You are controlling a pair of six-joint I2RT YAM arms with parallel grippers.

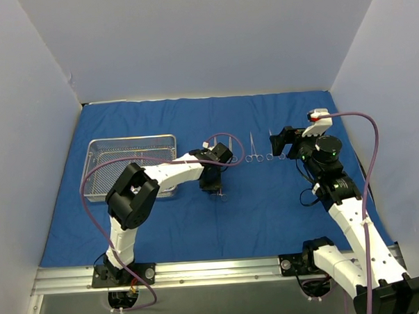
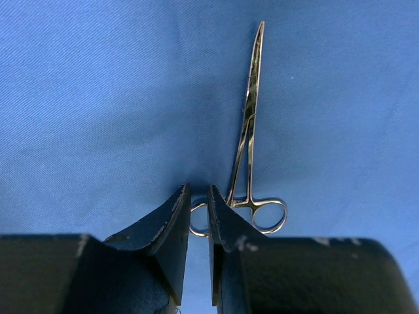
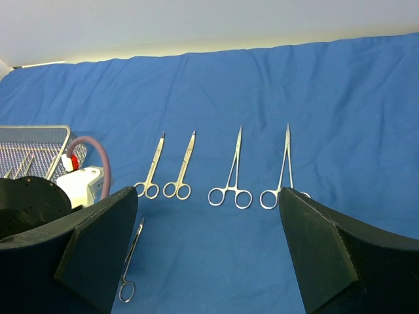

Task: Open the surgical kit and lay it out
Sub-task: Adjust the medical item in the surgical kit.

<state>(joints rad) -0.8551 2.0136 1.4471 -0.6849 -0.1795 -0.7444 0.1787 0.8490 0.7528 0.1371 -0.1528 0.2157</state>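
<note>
Instrument [image 2: 250, 124] ring between left tool [image 2: 199, 196] fingers [image 2: 167, 229]

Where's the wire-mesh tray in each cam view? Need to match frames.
Top external: wire-mesh tray at left of centre, on the blue cloth, partly behind the left arm.
Left wrist: not in it.
Right wrist: one corner of the tray at the left edge, above the camera's own left finger.
Shared landmark: the blue cloth, in all three views.
</note>
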